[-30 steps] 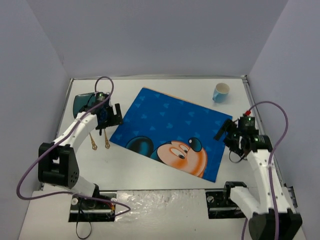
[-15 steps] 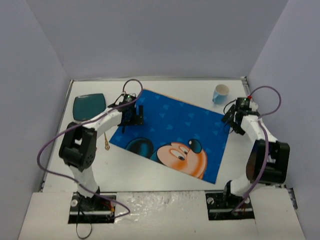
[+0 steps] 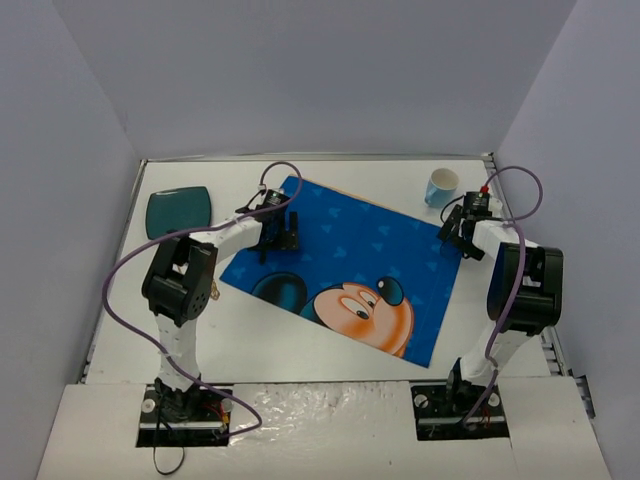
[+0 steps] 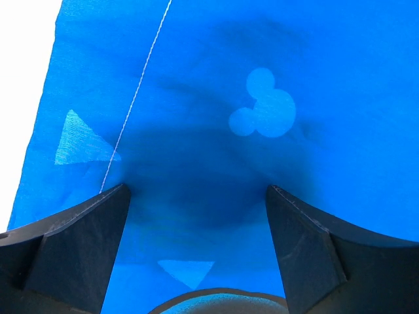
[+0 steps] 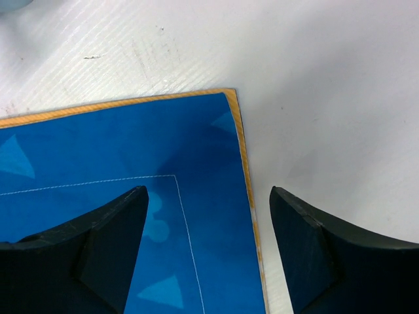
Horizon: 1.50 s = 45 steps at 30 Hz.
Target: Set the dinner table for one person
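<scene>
Top view: the dinner table (image 3: 300, 345) lay white beneath everything, with the blue placemat (image 3: 350, 255) askew at its middle, a cup (image 3: 441, 185) far right and a teal plate (image 3: 178, 212) far left.
Left wrist: the left gripper (image 4: 196, 196) gaped, empty, over the placemat.
Right wrist: the right gripper (image 5: 208, 196) was spread, empty, over the placemat's orange-edged corner.

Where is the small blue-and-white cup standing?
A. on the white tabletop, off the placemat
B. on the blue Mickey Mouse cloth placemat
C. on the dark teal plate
A: the small blue-and-white cup stands on the white tabletop, just past the far right corner of the blue Mickey Mouse cloth placemat.
</scene>
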### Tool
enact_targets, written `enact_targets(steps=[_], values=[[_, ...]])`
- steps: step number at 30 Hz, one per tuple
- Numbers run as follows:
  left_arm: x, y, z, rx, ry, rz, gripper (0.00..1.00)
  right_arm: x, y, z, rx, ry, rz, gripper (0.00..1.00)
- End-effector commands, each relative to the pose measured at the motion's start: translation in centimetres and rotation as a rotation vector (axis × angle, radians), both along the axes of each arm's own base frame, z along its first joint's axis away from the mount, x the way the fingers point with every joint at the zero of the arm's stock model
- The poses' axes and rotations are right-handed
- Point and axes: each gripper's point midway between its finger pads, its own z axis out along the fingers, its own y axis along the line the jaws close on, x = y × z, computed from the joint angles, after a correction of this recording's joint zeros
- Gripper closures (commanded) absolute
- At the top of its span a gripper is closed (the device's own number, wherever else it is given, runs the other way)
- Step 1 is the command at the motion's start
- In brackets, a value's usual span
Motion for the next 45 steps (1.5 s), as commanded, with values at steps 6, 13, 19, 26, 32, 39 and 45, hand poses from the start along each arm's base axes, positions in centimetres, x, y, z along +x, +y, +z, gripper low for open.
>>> enact_targets(steps=[6, 13, 19, 26, 32, 39, 45], values=[[2.2, -1.4, 0.0, -0.017, -0.031, -0.021, 0.19, -0.1, -1.5, -0.7, -0.060, -0.011, -0.050, 0.60], [2.6, -2.4, -0.8, -0.008, -0.023, -0.054, 0.19, -1.6, -3.8, -0.6, -0.084, 0.001, -0.135, 0.90], [3.1, -4.1, -1.1, -0.029, -0.023, -0.084, 0.19, -3.5, -6.4, 0.0, -0.107, 0.011, -0.233, 0.97], [3.5, -5.9, -1.6, -0.023, -0.018, -0.125, 0.19, -6.1, -8.6, -0.6, -0.111, 0.048, -0.332, 0.98], [4.6, -6.7, -1.1, -0.025, -0.048, -0.145, 0.19, -6.2, -9.0, -0.2, -0.101, 0.050, -0.336, 0.92], [5.9, -7.1, -0.1, -0.019, -0.091, -0.168, 0.18, -4.4, -8.1, 2.5, -0.065, -0.041, -0.302, 0.64], [6.8, -7.9, 1.1, -0.041, -0.128, -0.188, 0.17, -3.2, -4.7, 7.1, -0.060, -0.151, -0.249, 0.41]])
